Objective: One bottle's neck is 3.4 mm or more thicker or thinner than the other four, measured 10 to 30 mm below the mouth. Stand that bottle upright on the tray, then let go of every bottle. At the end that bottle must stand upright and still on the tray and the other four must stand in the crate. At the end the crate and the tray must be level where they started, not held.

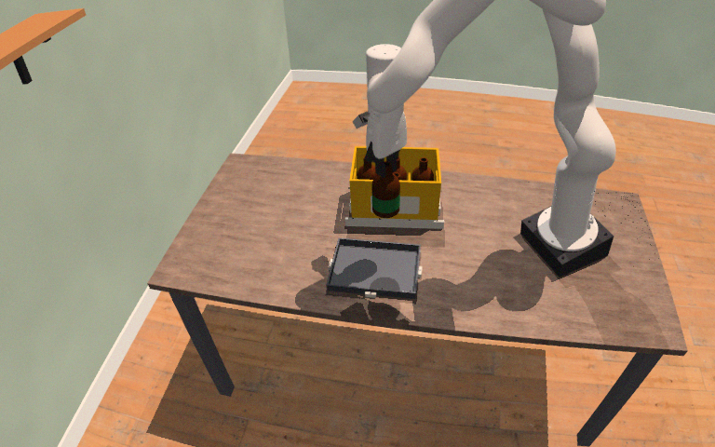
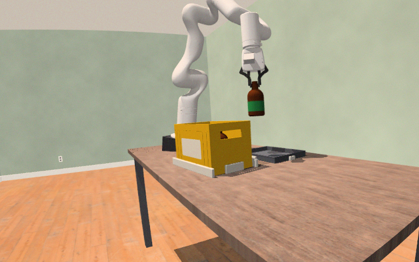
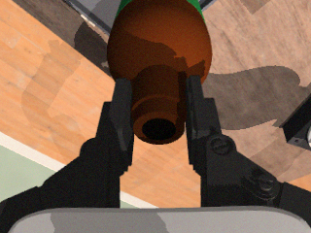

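Note:
My gripper (image 1: 387,169) (image 2: 255,84) (image 3: 158,95) is shut on the neck of a brown bottle (image 1: 385,204) (image 2: 256,106) (image 3: 160,44) with a green label. The bottle hangs about upright in the air; in the exterior view it is above and beside the yellow crate (image 1: 359,202) (image 2: 229,151). Its mouth faces the wrist camera. In the crate, brown bottles show at the left (image 1: 367,170), behind the held one, and at the right (image 1: 423,172); the held bottle and fingers hide part of it. The dark tray (image 1: 347,291) (image 2: 279,159) lies flat and holds no bottle. The neck widths cannot be compared here.
Low pale stops (image 1: 394,224) (image 2: 192,167) stand around the crate's base, and small pale stops (image 1: 370,294) (image 2: 292,158) touch the tray's sides. The arm's black base (image 1: 566,255) (image 2: 167,143) stands on the wooden table. The crate walls stand much higher than the tray rim.

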Tool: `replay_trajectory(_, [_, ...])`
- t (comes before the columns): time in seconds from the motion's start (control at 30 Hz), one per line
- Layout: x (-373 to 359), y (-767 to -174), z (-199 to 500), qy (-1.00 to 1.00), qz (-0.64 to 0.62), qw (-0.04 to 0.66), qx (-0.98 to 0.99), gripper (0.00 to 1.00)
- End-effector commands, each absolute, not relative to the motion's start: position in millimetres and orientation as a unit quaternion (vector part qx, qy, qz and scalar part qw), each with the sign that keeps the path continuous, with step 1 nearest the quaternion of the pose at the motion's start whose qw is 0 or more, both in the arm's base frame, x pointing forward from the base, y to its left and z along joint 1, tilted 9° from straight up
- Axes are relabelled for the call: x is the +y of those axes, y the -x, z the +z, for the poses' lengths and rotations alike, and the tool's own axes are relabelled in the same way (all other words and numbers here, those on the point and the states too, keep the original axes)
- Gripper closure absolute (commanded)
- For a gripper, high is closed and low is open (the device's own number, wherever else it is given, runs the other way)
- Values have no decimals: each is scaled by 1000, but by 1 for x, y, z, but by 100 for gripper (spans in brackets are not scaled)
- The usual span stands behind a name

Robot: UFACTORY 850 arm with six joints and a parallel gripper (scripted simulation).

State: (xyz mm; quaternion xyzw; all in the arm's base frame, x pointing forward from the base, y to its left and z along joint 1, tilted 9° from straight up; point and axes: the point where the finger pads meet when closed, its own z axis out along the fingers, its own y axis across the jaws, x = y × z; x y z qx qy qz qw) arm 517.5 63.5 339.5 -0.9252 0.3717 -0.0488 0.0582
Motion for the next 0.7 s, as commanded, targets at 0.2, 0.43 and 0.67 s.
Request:
replay_trajectory(0.2, [81, -528, 343, 925, -50, 59, 372, 100])
replay_trajectory(0.43, [88, -532, 344, 925, -50, 59, 372, 100])
replay_trajectory(0.67, [97, -536, 345, 925, -50, 59, 372, 100])
